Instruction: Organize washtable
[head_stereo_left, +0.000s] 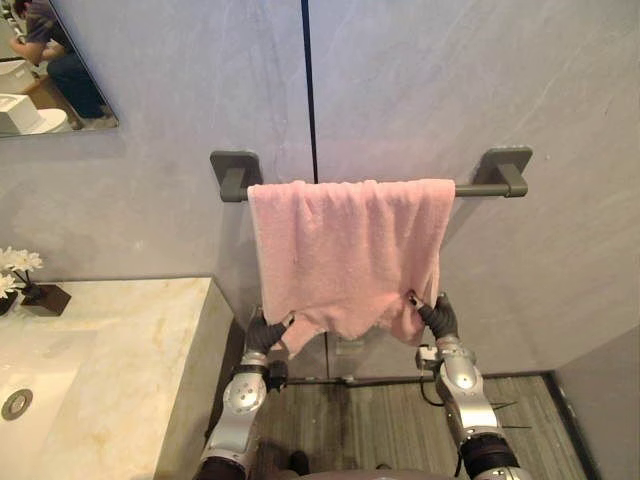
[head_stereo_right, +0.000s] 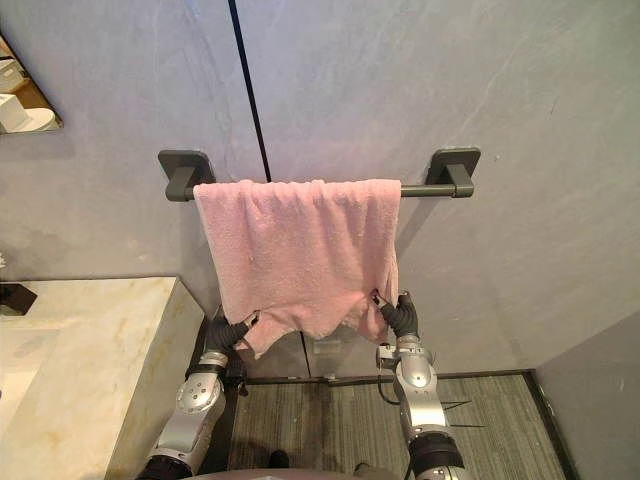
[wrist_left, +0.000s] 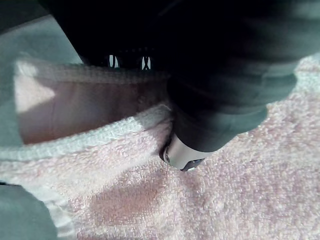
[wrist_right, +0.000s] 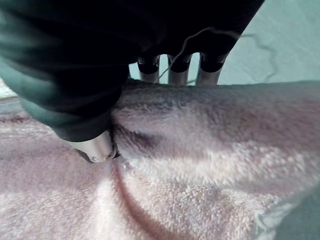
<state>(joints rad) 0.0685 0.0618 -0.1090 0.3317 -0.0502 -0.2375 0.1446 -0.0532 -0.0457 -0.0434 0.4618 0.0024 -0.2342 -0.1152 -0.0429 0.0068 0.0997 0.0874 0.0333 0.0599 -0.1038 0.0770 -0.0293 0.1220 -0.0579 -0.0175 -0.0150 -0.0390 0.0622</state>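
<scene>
A pink towel (head_stereo_left: 345, 255) hangs over a dark wall rail (head_stereo_left: 480, 188) on the grey wall. My left hand (head_stereo_left: 262, 332) pinches the towel's lower left corner, thumb (wrist_left: 182, 155) pressed on the cloth. My right hand (head_stereo_left: 437, 318) pinches the lower right corner; its thumb (wrist_right: 97, 148) lies on the front of the towel (wrist_right: 200, 165) and its fingers (wrist_right: 177, 67) reach behind the edge. The towel's bottom edge sags unevenly between the two hands.
A marble washtable (head_stereo_left: 120, 370) with a sink (head_stereo_left: 20, 400) stands at the left, with white flowers in a dark pot (head_stereo_left: 40, 295) at its back. A mirror (head_stereo_left: 50, 65) hangs upper left. Striped floor (head_stereo_left: 370, 425) lies below the towel.
</scene>
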